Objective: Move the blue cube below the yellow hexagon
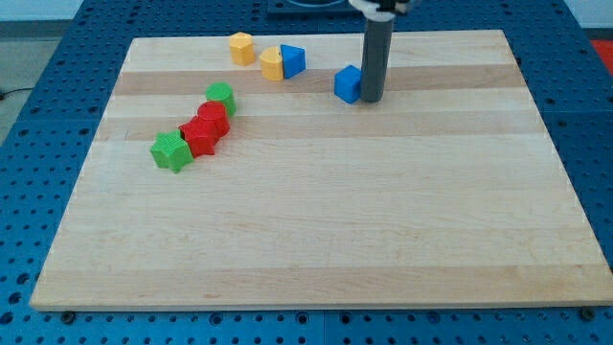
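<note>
Touching the blue cube (348,84) from the view's right, my tip (371,99).

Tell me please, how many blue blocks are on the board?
2. One blue block sits near the view's top, touching a yellow block on its left. The blue cube lies further right, against the left side of my tip. None seems hidden.

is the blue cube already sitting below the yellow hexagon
No, the blue cube lies at the view's right of the yellow hexagon, touching my tip.
</note>
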Controlling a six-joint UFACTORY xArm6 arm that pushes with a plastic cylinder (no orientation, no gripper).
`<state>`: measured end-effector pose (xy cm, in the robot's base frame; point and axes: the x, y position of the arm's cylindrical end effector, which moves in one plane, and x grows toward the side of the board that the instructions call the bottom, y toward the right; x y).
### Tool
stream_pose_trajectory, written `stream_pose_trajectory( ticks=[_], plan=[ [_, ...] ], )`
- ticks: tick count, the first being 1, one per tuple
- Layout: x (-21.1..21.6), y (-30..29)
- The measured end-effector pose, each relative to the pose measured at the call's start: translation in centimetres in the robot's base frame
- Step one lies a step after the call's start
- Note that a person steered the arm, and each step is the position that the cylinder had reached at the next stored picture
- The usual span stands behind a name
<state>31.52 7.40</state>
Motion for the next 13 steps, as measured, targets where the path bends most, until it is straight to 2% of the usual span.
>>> stream_pose_trajectory(
  ticks=[1,2,3,4,6,7,8,9,10,13],
  plan=[
    [-3.6,-2.9],
    [-1.4,-9.5],
    [4.9,-8.5],
    [7.3,-10.6],
    [1.9,-10.8],
    [-1.4,-12.7],
    [-2.2,-15.4],
    [0.8,-15.6],
    [1.2,-19.4],
    [-2.4,-19.7]
  ],
)
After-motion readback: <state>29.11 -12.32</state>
